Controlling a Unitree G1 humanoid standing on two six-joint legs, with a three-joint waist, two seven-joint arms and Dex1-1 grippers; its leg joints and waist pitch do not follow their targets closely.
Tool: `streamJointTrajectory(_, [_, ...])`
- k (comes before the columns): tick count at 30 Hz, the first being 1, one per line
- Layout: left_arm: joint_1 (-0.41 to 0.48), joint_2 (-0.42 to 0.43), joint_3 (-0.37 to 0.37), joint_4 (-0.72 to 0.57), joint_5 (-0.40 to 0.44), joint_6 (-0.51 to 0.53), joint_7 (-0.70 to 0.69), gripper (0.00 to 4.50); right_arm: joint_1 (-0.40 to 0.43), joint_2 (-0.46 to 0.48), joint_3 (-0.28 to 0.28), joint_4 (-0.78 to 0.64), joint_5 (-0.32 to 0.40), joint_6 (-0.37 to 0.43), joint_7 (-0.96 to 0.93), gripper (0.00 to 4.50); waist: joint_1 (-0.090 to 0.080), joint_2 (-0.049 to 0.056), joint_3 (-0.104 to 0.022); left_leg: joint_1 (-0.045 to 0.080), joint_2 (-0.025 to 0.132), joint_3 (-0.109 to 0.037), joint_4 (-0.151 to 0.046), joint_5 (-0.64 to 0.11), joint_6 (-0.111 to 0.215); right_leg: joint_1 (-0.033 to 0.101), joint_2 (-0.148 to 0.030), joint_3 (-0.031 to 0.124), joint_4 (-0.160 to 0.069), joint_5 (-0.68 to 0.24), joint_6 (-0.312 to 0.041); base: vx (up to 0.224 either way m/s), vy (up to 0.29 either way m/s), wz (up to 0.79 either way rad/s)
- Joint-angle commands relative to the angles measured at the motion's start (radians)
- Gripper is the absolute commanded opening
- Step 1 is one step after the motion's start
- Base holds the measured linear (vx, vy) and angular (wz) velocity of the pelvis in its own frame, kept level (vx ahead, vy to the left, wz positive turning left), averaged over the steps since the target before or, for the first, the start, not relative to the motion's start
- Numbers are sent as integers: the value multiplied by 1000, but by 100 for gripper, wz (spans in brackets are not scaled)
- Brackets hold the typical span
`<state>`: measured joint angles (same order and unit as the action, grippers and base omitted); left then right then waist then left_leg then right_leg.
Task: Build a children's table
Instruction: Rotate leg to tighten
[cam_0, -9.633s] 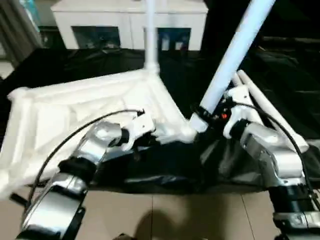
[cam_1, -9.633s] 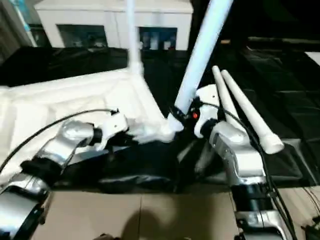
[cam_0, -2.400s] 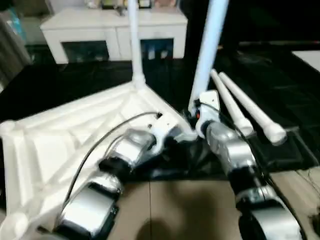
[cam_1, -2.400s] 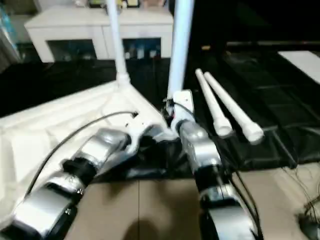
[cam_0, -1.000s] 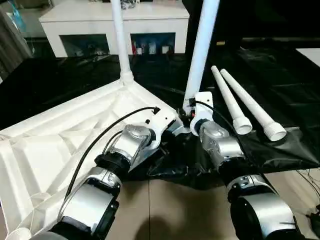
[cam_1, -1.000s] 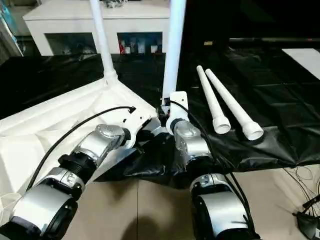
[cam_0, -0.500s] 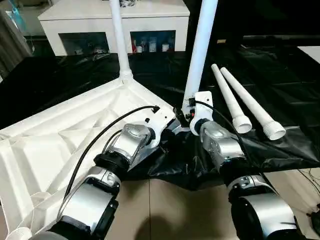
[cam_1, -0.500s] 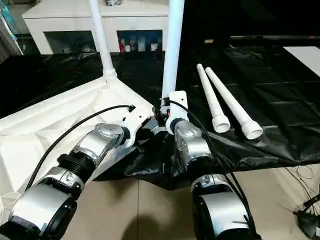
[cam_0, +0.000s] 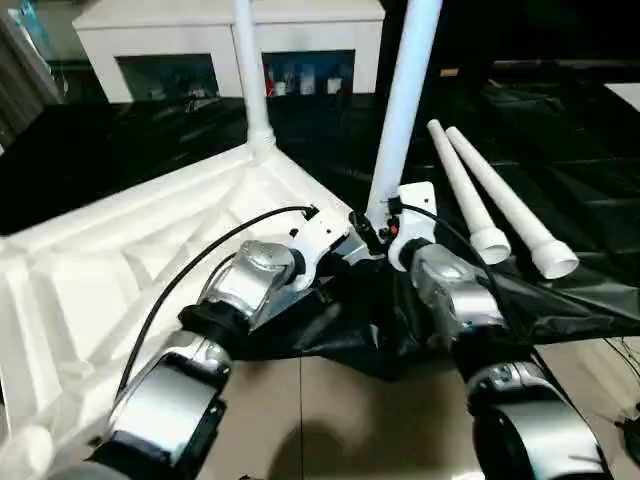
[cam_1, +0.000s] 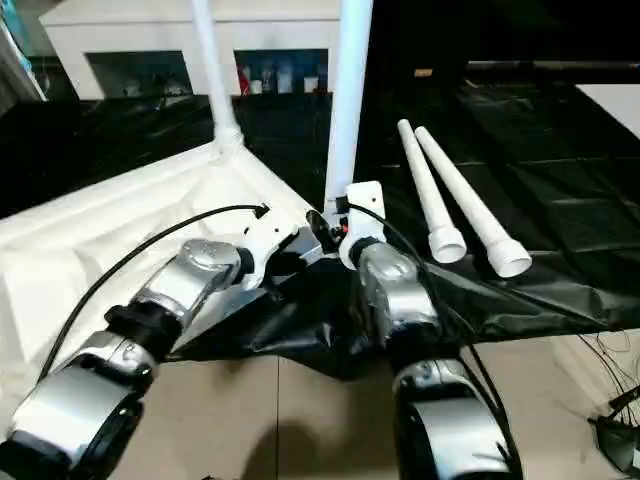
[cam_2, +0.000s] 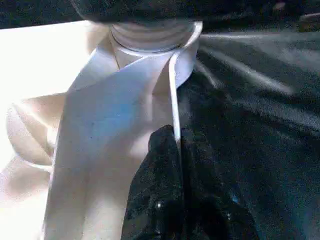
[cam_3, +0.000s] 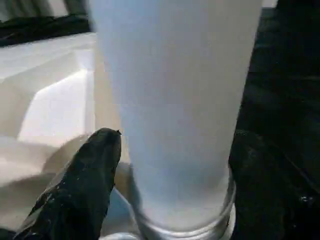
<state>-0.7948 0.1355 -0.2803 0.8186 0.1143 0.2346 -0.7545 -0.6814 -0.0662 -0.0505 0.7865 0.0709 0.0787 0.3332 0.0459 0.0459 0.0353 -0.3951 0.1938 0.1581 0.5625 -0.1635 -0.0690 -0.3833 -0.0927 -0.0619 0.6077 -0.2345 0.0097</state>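
The children's table top lies upside down on the left, ribs facing up. One white leg stands in its far corner socket. A second leg stands upright in the near corner socket. My right gripper is open around this leg's base, one finger on each side, with a small gap showing. My left gripper is just beside that corner, shut on a thin rib of the table top. Two more legs lie side by side on the right.
A crumpled black sheet covers the work table under the parts, and its front edge is bunched below my wrists. A white cabinet with glass doors stands at the back. Tan floor tiles lie nearest me, with cables at the right.
The leg in my right gripper, tilted several seconds ago, now stands upright in the near corner socket. Over the last second both arms move slowly, and the table top shifts slightly with them.
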Motion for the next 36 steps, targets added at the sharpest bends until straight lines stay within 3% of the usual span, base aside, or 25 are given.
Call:
streamJointTrajectory(1, [32, 25, -42, -29, 25, -35, -66, 0, 17, -17, 25, -46, -6, 9, 44, 354, 5, -4, -66, 19, 27, 2, -39, -8, 150, 55, -45, 30, -42, 325, -296, 0, 0, 0])
streamJointTrajectory(7, [91, 99, -65, -124, 3, -105, -196, 0, 74, -96, 87, -136, -16, 31, 211, 354, 14, -9, -64, 20, 30, 7, -36, -30, 165, 55, -47, 32, -42, 285, -291, 0, 0, 0])
streamJointTrajectory(15, [138, 189, -60, -234, -34, -143, -311, 0, 173, -215, 138, -304, 48, 68, 464, 354, 21, -6, -62, 24, 38, 14, -38, -77, 118, 49, -42, 30, -41, 211, -287, 0, 0, 0])
streamJointTrajectory(24, [159, 211, -57, -277, -52, -150, -355, 0, 244, -266, 168, -375, 44, 58, 535, 354, 22, -7, -65, 21, 34, 14, -33, -75, 109, 51, -42, 30, -37, 217, -288, 0, 0, 0])
streamJointTrajectory(32, [159, 210, -61, -283, -53, -148, -367, 0, 245, -255, 162, -362, 47, 31, 532, 354, 21, -3, -67, 20, 32, 13, -27, -70, 110, 52, -41, 30, -32, 241, -296, 0, 0, 0])
streamJointTrajectory(33, [158, 210, -62, -283, -53, -147, -368, 0, 246, -252, 159, -359, 48, 29, 530, 327, 21, -3, -67, 20, 32, 13, -27, -70, 110, 52, -41, 30, -32, 241, -296, 0, 0, 0])
streamJointTrajectory(35, [158, 209, -63, -283, -54, -147, -369, 0, 246, -250, 158, -357, 50, 25, 527, 319, 21, -3, -67, 21, 32, 13, -27, -74, 109, 51, -41, 29, -31, 240, -299, 0, 0, 0])
streamJointTrajectory(36, [157, 208, -63, -281, -54, -147, -369, 0, 244, -247, 155, -352, 53, 19, 522, 302, 22, 3, -67, 20, 32, 12, -27, -83, 106, 51, -43, 29, -31, 230, -299, 0, 0, 0])
